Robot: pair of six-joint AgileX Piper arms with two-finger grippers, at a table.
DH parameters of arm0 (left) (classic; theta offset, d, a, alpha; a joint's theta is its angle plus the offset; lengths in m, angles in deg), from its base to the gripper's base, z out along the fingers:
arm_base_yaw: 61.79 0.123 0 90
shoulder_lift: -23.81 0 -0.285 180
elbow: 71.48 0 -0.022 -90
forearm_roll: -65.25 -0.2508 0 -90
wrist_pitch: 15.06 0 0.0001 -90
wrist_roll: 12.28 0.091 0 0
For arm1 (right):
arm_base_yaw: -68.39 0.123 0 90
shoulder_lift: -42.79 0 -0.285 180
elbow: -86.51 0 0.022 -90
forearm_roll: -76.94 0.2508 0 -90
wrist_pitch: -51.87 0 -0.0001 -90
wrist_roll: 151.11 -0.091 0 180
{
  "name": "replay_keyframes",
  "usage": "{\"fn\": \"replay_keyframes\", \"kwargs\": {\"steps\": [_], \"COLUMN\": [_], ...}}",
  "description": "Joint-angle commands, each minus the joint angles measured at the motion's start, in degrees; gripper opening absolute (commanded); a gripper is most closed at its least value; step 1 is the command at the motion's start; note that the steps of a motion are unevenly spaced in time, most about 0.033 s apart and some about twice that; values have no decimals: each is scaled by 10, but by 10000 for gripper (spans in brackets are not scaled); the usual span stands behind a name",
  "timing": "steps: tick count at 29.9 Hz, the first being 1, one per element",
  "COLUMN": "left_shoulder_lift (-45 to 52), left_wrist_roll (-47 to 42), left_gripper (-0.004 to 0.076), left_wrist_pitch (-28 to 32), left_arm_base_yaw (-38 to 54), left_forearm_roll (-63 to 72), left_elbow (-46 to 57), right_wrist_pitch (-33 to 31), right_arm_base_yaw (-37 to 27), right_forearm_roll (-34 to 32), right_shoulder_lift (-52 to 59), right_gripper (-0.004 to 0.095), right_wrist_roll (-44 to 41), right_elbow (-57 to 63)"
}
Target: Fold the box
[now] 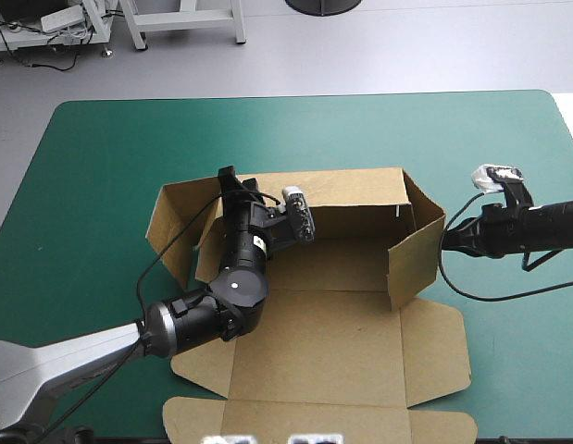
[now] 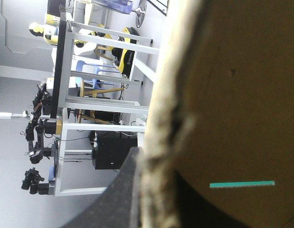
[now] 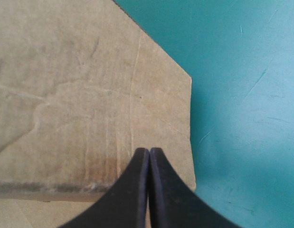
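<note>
The brown box (image 1: 342,305) lies in the middle of the table with its back wall raised and its left and right walls partly up. My left gripper (image 1: 229,178) is at the back left corner. In the left wrist view the board's edge (image 2: 158,142) runs between the fingers (image 2: 113,204), so it is shut on the box. My right gripper (image 1: 443,242) is shut, its tip against the outer face of the right wall (image 1: 416,254). The right wrist view shows its fingers meeting in a point (image 3: 149,151) on the brown board (image 3: 66,95).
The lid and its flaps (image 1: 314,416) lie flat toward the near edge of the table. A side flap (image 1: 434,356) lies flat at the near right. The teal-green cover (image 1: 110,157) is bare to the left, right and beyond the box.
</note>
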Motion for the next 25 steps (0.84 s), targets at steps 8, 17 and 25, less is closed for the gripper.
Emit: {"fn": "replay_keyframes", "kwargs": {"steps": [8,17,25], "left_shoulder_lift": [22,22,22], "left_wrist_roll": [-17,-17,-17], "left_gripper": [-6,-6,-6], "left_wrist_pitch": [-19,-19,-20], "left_arm_base_yaw": [-3,-3,-3], "left_forearm_roll": [-37,-37,-37], "left_elbow": [-17,-17,-17], "right_wrist_pitch": [-20,-20,-20], "right_arm_base_yaw": [0,17,91], "right_forearm_roll": [-26,-30,-91], "right_shoulder_lift": [39,40,40], "right_gripper": [179,417,417], "right_wrist_roll": [42,17,-28], "right_elbow": [-12,-12,-12]}}
